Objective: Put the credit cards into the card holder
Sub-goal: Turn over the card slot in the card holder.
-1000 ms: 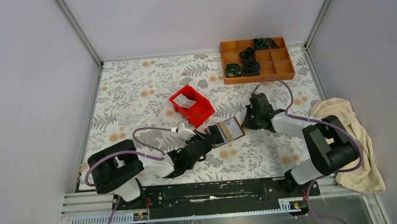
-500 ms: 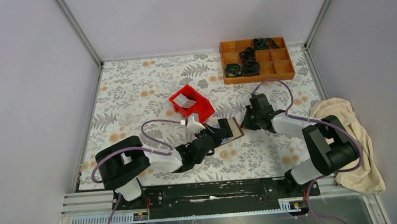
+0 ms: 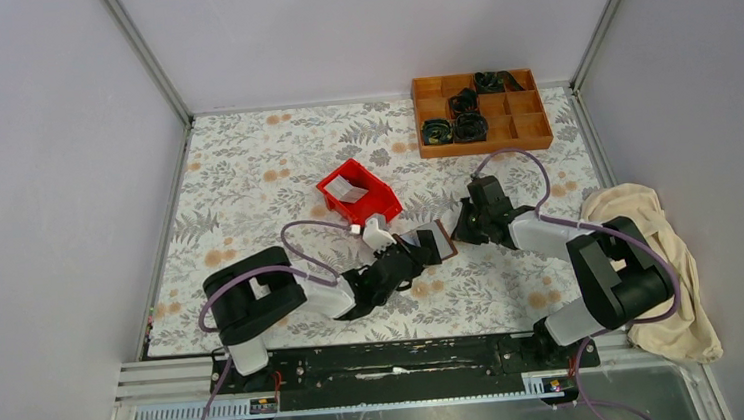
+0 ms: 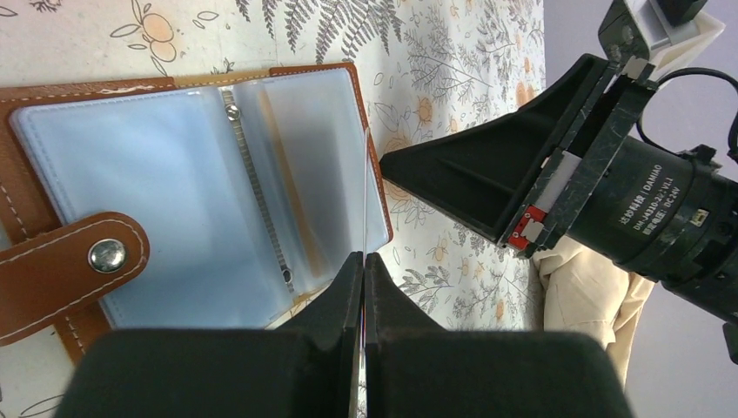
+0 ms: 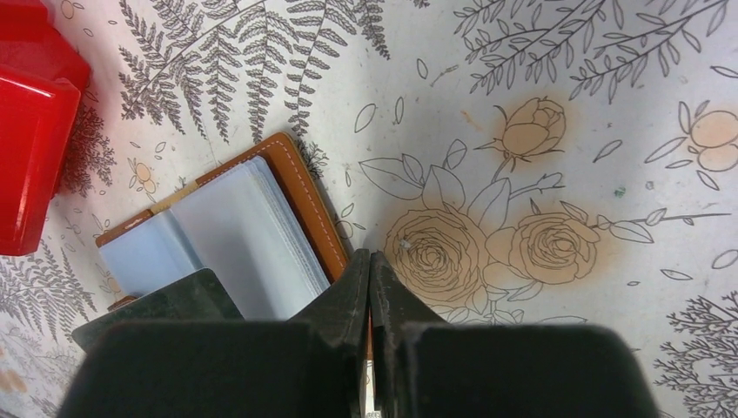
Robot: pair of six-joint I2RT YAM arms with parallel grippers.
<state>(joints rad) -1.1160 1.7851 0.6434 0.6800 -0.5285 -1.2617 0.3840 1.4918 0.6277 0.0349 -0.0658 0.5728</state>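
Card holder [image 4: 174,174]: a brown leather wallet lying open on the floral table [image 3: 264,168] near the middle, between the two grippers, with its pale blue-grey sleeves facing up. Its strap with the snap stud [image 4: 107,255] lies folded over the left sleeve.

The left gripper [image 4: 363,261] is closed tight on a credit card [image 4: 365,192]. The card shows edge-on as a thin pale line running out from the fingertips and over the right-hand sleeve, close to the holder's outer leather edge. Whether the card's far edge touches the sleeve cannot be told.

The right gripper [image 5: 370,261] is also closed. Its tips sit at that same outer edge of the holder [image 5: 235,226], and a sliver of brown shows between the fingers, so it appears to be pinching the cover there. In the left wrist view its black wedge [image 4: 392,165] meets the leather border just beside the card, so the two grippers stand very near each other on that side.

Seen from above, the red bin [image 3: 373,210] stands close behind and to the left of the holder [image 3: 433,240]. The orange compartment tray [image 3: 483,146] is well apart at the far right, and a cream cloth [image 3: 650,218] lies off the right edge. The widest stretch of bare floral surface is to the left and at the far side.
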